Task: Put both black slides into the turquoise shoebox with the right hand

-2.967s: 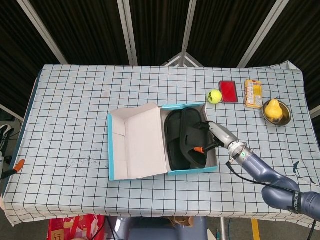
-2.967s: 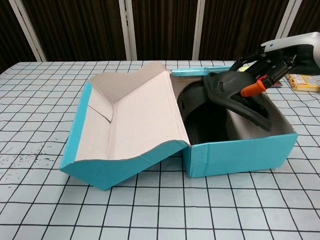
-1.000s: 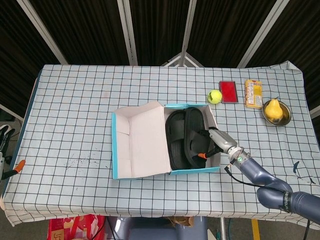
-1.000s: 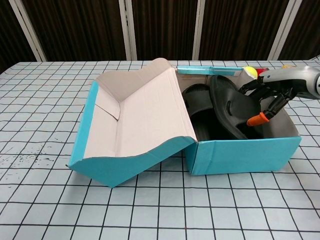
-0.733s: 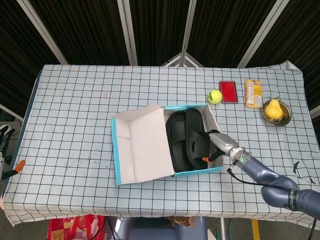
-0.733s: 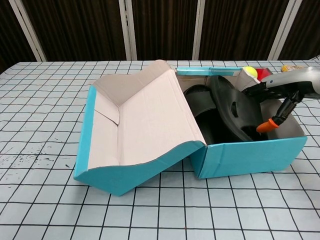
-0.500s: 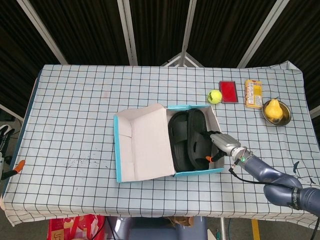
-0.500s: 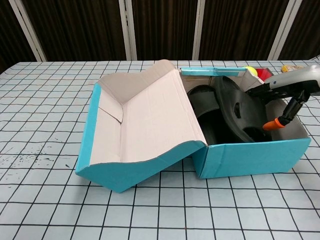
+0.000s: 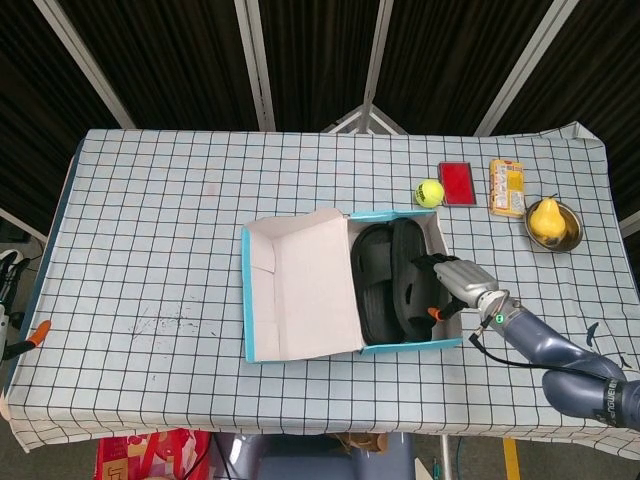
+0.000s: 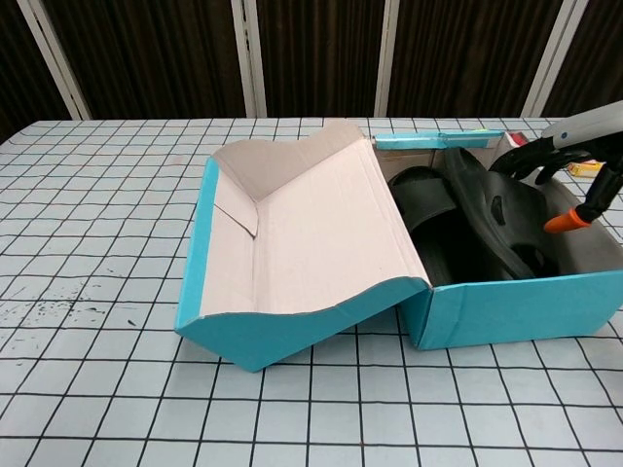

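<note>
Checked table (image 9: 150,220): turquoise shoebox (image 9: 345,345) sits mid-table, lid flipped open to the left. Both black slides (image 9: 378,283) lie inside, the right one tilted up against the other. Right hand (image 9: 455,282) is at the box's right wall, fingers (image 10: 526,156) curled over the tilted slide's edge. Tennis ball (image 9: 429,192) sits behind the box, pear (image 9: 546,216) in bowl far right.

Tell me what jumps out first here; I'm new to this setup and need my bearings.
The open turquoise shoebox at the table's middle, lid flung left, with both black slides inside. The right hand reaches over the box's right wall at the nearer slide. A tennis ball sits behind the box and a pear in a bowl at the far right.
</note>
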